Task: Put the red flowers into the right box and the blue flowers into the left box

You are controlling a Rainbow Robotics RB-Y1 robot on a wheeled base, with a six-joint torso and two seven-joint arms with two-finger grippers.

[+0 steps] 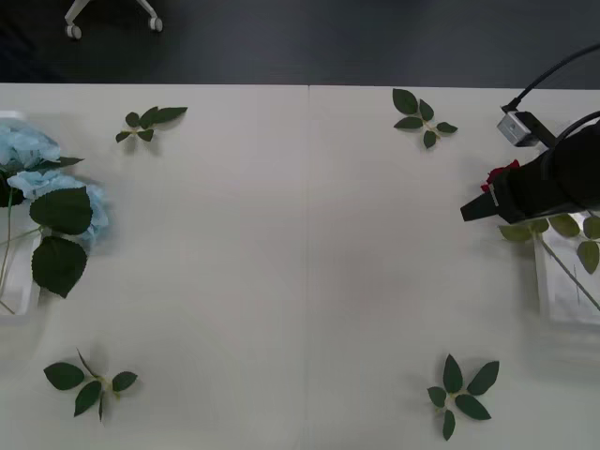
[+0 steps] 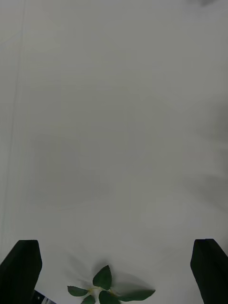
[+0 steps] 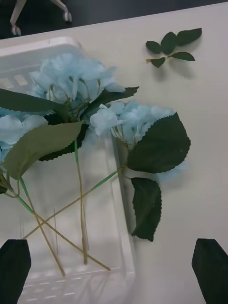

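Black fingers (image 3: pixel 13 266) of the left gripper (image 3: pixel 114 273) stand wide apart with nothing between them, hovering over the left box (image 3: pixel 124 247). Just ahead of those fingertips, thin green stems cross one another inside the white slotted container. Farther ahead lie the blue flowers (image 3: pixel 76 78), pale fluffy clusters with broad, saw-edged dark green leaves. One cluster and two big leaves spill over the box's wall onto the table (image 3: pixel 199 114); a loose leaf sprig (image 3: pixel 171 45) lies beyond them, well apart.

From the front, the blue flowers (image 1: pixel 42 178) sit at the table's left edge, half inside the left box (image 1: pixel 23 295).

The right gripper (image 2: pixel 114 273) is likewise spread, its black fingers (image 2: pixel 21 268) apart and empty, above bare table with a small sprig (image 2: pixel 107 289) between the fingertips. In the front view the right arm (image 1: pixel 548 183) hangs over the right box (image 1: pixel 562 291), where a stem with green leaves lies beneath it. A scrap of deep red (image 1: pixel 502 173) shows beside the arm, too hidden to tell whether it belongs to the red flowers.
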